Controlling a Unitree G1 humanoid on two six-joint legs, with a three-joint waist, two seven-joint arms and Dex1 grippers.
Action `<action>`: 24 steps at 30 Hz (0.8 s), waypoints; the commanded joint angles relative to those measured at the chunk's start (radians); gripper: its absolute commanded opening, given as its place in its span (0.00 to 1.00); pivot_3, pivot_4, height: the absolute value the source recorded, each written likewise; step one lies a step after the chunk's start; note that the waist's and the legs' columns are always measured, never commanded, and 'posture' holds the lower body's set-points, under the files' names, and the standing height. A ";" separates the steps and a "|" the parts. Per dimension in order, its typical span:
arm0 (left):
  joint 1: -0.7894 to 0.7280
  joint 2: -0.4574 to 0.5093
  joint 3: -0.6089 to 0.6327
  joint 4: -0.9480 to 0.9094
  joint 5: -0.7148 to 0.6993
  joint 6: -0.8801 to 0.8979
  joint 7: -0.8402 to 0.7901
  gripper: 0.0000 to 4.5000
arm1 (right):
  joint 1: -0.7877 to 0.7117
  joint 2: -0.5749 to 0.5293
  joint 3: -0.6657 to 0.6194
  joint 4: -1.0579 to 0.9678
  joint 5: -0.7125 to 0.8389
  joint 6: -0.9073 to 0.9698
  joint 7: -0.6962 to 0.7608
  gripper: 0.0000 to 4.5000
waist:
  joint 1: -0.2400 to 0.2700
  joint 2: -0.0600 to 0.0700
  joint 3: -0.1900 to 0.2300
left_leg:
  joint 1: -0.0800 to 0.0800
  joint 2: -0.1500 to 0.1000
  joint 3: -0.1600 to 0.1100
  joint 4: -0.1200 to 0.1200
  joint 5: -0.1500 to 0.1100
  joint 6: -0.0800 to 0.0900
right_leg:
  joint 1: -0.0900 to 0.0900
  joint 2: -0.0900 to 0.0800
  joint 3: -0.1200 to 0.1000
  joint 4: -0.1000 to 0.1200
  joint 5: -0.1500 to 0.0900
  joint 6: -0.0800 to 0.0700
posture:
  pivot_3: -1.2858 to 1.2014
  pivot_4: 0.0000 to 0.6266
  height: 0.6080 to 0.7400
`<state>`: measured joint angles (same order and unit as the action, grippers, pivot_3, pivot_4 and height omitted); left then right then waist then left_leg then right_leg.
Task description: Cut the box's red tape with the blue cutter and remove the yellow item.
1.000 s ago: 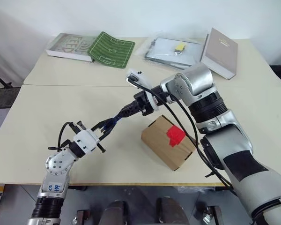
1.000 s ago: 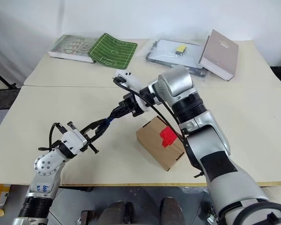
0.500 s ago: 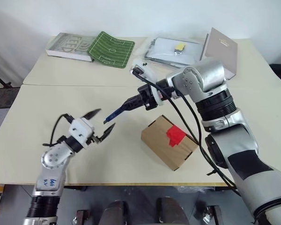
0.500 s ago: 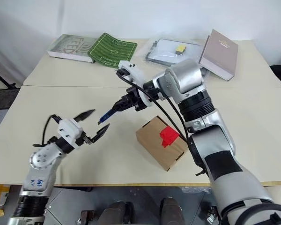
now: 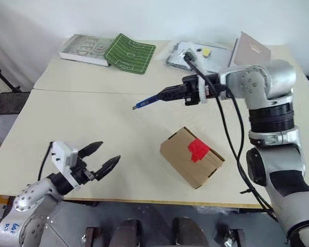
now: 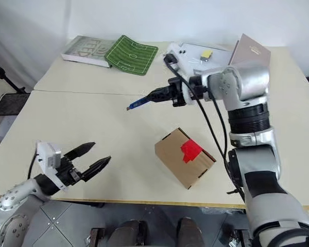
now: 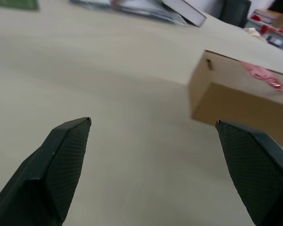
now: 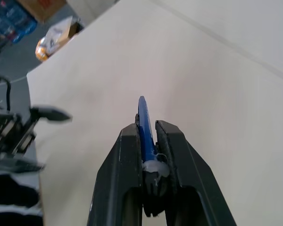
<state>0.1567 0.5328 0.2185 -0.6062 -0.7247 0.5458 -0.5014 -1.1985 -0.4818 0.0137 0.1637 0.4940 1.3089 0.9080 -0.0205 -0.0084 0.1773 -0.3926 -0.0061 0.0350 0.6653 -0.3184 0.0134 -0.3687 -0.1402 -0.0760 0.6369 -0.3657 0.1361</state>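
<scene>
1. Above the desk, the right hand is clamped on the blue cutter, gripping its rear end so most of the slim shaft juts out toward the robot's left, tip in the air, well clear of the box.
2. Slim, stiff and smooth, the cutter looks light; held this far back, it could pivot between the fingers once the tip presses down.
3. Near the desk's front edge lies the box, flaps closed, the red tape on its top face.
4. It appears light, thin corrugated card, so it may slide or dent under the blade; bracing a side wall seems wise.
5. The left hand hangs by the front edge, spread wide and empty, well apart from the box.
6. A small yellow item can be seen; it is at the back of the desk.
</scene>
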 commanded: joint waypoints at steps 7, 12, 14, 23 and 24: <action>-0.363 -0.118 -0.199 0.015 -0.050 0.110 0.064 0.60 | 0.161 -0.161 -0.190 -0.307 0.114 0.027 -0.068 0.04 | 0.009 0.000 0.000 | 0.001 0.002 0.002 0.001 0.000 0.001 | 0.002 0.005 0.000 -0.003 0.000 0.001 | 0.52 0.24 1.00; -0.504 -0.126 -0.278 0.112 -0.061 0.230 0.063 0.25 | 0.275 -0.260 -0.211 -0.458 0.138 0.084 -0.118 0.04 | 0.010 0.000 0.000 | 0.001 0.003 0.003 0.000 0.001 0.001 | 0.002 0.007 0.000 -0.005 0.000 0.001 | 0.52 0.24 1.00; -0.534 -0.118 -0.305 0.140 -0.066 0.291 0.055 0.11 | 0.314 -0.297 -0.215 -0.511 0.148 0.109 -0.136 0.04 | 0.017 0.000 0.000 | 0.001 0.003 0.002 0.000 0.001 0.001 | 0.003 0.006 0.000 -0.005 0.000 0.001 | 0.52 0.24 1.00; -0.668 -0.093 -0.414 0.212 -0.023 0.424 -0.009 0.01 | 0.454 -0.376 -0.320 -0.691 0.227 0.192 -0.182 0.04 | 0.023 -0.001 0.001 | 0.002 0.002 0.001 0.001 0.001 0.001 | 0.007 0.006 -0.001 -0.009 0.001 0.002 | 0.52 0.24 1.00; -0.681 -0.095 -0.420 0.217 -0.019 0.436 -0.009 0.01 | 0.465 -0.379 -0.329 -0.705 0.235 0.201 -0.187 0.04 | 0.023 -0.001 0.001 | 0.002 0.002 0.001 0.001 0.001 0.001 | 0.007 0.006 -0.001 -0.010 0.001 0.003 | 0.52 0.24 1.00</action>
<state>-0.5061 0.4399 -0.1925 -0.3761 -0.7473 0.9688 -0.4983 -0.7369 -0.8448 -0.2728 -0.4968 0.7108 1.4961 0.7312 0.0022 -0.0093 0.1782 -0.3906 -0.0039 0.0352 0.6660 -0.3174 0.0149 -0.3610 -0.1338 -0.0775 0.6267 -0.3642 0.1388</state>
